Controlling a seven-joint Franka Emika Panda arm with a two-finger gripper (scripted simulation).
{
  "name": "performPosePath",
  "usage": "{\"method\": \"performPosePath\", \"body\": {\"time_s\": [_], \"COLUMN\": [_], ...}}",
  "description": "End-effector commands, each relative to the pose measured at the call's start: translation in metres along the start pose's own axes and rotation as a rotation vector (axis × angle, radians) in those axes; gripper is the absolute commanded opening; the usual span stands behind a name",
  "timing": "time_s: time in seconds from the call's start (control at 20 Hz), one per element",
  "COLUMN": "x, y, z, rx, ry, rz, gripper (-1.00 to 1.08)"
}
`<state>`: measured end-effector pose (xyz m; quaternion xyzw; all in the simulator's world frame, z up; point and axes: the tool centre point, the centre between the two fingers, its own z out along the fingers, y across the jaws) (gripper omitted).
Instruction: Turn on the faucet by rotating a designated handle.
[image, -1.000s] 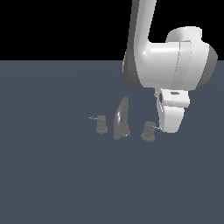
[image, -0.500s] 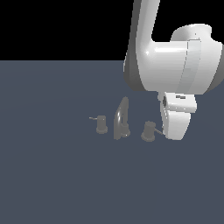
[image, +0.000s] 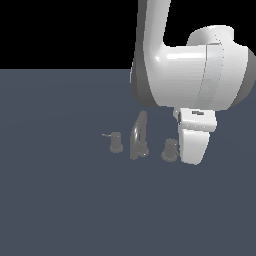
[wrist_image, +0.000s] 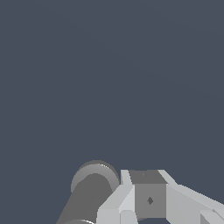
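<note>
The faucet (image: 139, 136) is a small dull-grey set with a tall curved spout standing on the dark floor. The handle (image: 170, 150), the wider grey knob, stands on the exterior view's right of the spout; its pin is hidden. My gripper (image: 191, 159) hangs low right beside that knob, on its right in the exterior view, close to it or touching it. In the wrist view the handle (wrist_image: 92, 189) shows as a grey cylinder next to my gripper (wrist_image: 148, 194), whose fingers sit pressed together with nothing between them.
A smaller, slimmer knob (image: 116, 143) with a thin pin pointing to the exterior view's left stands on the other side of the spout. The dark grey floor (image: 60, 200) runs flat all around. My bulky white arm (image: 200, 75) looms above the faucet.
My gripper has come down and now hangs lower, level with the wider knob and right beside it. The faucet parts have not visibly turned.
</note>
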<state>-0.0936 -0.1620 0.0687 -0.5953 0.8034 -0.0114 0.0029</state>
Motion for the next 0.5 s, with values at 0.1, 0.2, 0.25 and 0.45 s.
{"method": "performPosePath", "body": {"time_s": [0.1,0.2,0.25,0.45], "x": [-0.021,-0.035,-0.042,-0.062], "y": [0.0,0.0,0.0,0.0], "z": [0.001,0.002,0.003,0.004], "rx": [-0.007,-0.011,-0.014,-0.021], "ry": [-0.003,-0.005,-0.006,-0.009], "rz": [-0.014,-0.023,-0.027,-0.04], "gripper": [-1.0,-1.0,-1.0,-1.0]}}
